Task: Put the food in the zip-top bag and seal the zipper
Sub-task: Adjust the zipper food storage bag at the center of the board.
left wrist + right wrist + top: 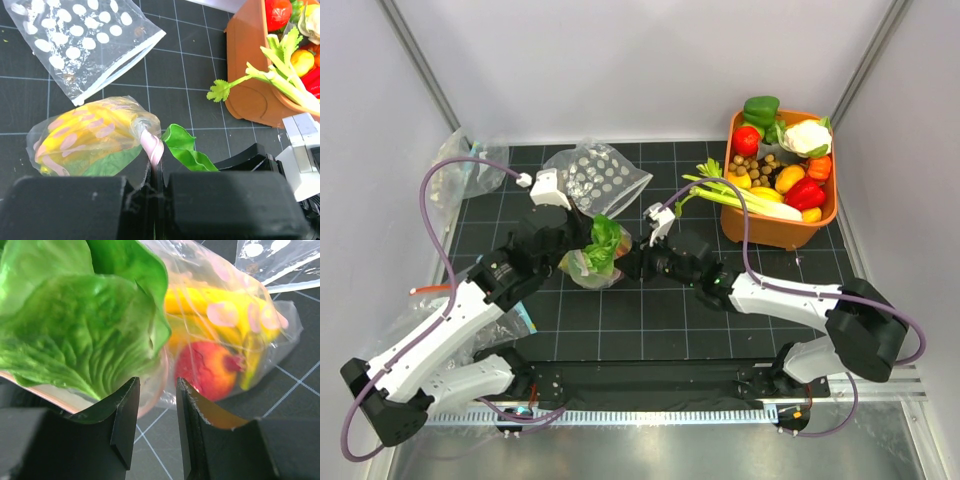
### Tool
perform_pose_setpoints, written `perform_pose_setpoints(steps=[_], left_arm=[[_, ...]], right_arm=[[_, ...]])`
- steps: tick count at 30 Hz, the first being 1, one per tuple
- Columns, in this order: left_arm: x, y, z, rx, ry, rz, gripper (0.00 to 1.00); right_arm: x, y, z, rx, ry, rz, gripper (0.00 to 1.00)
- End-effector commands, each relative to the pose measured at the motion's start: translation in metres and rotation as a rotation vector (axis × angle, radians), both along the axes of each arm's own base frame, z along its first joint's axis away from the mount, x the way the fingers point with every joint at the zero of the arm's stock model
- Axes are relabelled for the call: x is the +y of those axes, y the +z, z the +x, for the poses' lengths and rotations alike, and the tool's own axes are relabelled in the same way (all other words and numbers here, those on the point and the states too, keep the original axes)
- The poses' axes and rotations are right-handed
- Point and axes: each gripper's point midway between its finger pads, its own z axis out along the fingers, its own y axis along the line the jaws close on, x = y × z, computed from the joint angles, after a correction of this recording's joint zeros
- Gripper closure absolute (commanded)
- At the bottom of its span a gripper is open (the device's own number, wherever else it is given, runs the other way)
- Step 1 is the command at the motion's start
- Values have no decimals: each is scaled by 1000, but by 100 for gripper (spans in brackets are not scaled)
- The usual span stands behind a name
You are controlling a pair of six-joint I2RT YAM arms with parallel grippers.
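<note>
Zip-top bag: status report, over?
Left tool shut on zipper. Right tool open at zip-top bag mouth. Banana, red fruit inside; lettuce sticking out, blocking seal.

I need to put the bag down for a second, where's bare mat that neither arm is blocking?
Barest: the near mat between left arm and right arm, short of the filled bag. A narrower strip lies between the flat dotted bag and the celery. Crowded: the orange basket corner and the plain bags at left.
</note>
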Motion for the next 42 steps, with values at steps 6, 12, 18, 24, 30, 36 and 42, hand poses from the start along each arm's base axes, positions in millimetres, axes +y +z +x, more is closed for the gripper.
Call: perform_pose_setpoints(steps=[6,12,18,24,30,36,42], left_arm=[[-8,33,7,-89,-7,-99,99],[-4,31,8,-91,9,-82,99],[1,25,15,-87,50,-40,99],[7,22,18,-84,86,-8,99],[9,22,19,-84,93,10,100],[23,28,17,-99,140,54,100],[24,39,9,-132,146,77,100]], right_arm=[[17,16,14,-2,-13,40,60],[22,14,10,39,20,17,96],[-43,57,23,-37,-244,-43,99],[-90,84,24,-94,-394,-80,99],[-110,96,30,-113,-471,-171,99],[-148,139,20,-186,-548,-136,99],[-148,141,16,-191,-525,-139,99]])
